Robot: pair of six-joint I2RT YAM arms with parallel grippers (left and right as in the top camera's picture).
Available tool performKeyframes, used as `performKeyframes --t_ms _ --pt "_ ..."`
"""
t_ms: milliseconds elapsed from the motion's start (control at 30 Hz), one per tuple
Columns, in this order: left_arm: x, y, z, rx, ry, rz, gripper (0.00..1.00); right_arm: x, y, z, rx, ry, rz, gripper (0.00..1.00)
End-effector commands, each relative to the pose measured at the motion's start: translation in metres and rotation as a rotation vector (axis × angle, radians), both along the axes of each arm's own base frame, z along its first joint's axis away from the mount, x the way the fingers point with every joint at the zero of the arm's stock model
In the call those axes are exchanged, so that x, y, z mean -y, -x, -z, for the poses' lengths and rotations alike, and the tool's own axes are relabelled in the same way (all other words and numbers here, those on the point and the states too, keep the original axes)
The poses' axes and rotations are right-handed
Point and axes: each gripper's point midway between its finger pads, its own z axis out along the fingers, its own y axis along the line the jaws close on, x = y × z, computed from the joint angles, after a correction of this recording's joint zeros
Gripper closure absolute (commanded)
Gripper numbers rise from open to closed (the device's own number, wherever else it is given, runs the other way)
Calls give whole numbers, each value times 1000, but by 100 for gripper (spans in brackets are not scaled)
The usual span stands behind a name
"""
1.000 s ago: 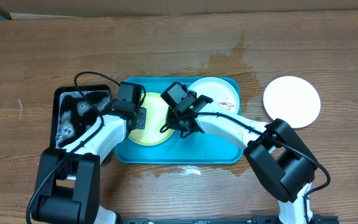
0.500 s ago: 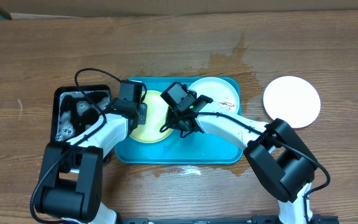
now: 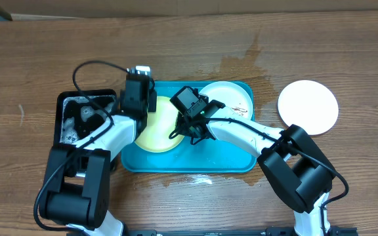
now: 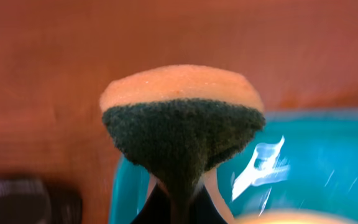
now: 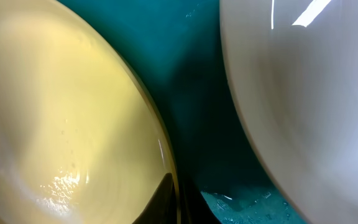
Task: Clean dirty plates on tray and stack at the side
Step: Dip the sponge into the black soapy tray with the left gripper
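My left gripper point(image 3: 140, 84) is shut on a sponge point(image 4: 182, 118) with an orange back and a dark green scrub face. It is raised over the far left edge of the turquoise tray point(image 3: 228, 156). A pale yellow-green plate point(image 3: 156, 130) lies in the tray's left half. My right gripper point(image 3: 189, 128) is shut on its right rim, with one finger on each side of the rim point(image 5: 174, 186). A white plate point(image 3: 228, 98) with small brown smears sits in the tray's far right corner. Another white plate point(image 3: 308, 106) lies on the table to the right of the tray.
A black tray point(image 3: 71, 121) holding soapy water stands just left of the turquoise tray. The wooden table point(image 3: 254, 52) has a wet patch behind the tray and a small puddle point(image 3: 195, 178) at its front edge. Both arms reach in from the near edge.
My left gripper has lifted the sponge off the yellow-green plate and swung it toward the tray's far left edge. The right gripper stays on the plate's rim.
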Motion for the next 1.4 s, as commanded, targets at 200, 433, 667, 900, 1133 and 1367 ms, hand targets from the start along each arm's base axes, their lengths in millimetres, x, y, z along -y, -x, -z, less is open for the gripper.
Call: performKeyframes --t_ms 200,433,667,900,1133,1367 --pt "23 -24 -159 253 256 -6 96 10 6 16 -24 45 -5 96" --pt "46 37 -108 -99 317 115 96 9 5 16 -19 41 -5 96" --pt "25 72 -79 -294 345 27 96 9 5 16 -16 43 -16 96" --pt "-27 90 -76 -388 517 -138 96 9 5 16 -18 45 -16 96" --pt "-128 140 -53 -507 318 -465 96 9 5 16 -18 45 -16 96" --pt "-136 148 -19 -552 271 -495 91 9 5 16 -18 45 -16 96"
